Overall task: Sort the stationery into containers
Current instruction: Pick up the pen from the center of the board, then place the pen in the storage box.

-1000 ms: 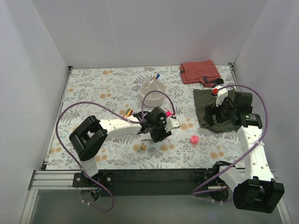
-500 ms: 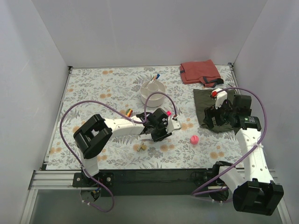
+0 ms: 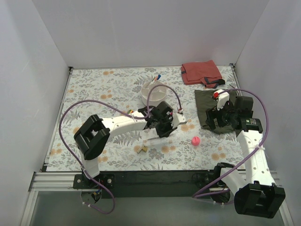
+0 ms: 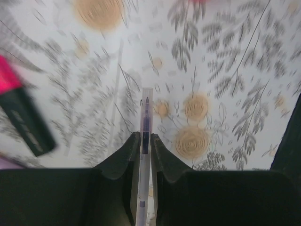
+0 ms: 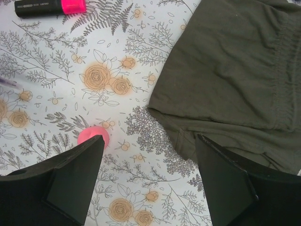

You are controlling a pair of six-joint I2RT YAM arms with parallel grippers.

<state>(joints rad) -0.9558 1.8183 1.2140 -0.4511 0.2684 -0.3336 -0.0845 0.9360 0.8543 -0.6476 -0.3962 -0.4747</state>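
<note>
The left gripper (image 4: 145,139) is pinched narrow on a thin clear pen (image 4: 146,106), which points straight ahead from between its fingers over the floral table cover (image 4: 225,56). The black-pink highlighter (image 4: 26,120) lies just left of it. The right gripper (image 5: 149,141) is spread wide, holding nothing. The pink ball (image 5: 91,134) sits at its left fingertip, and the olive-green cloth (image 5: 235,61) lies ahead to the right. The white bowl (image 3: 145,93) stands beyond the left gripper.
</note>
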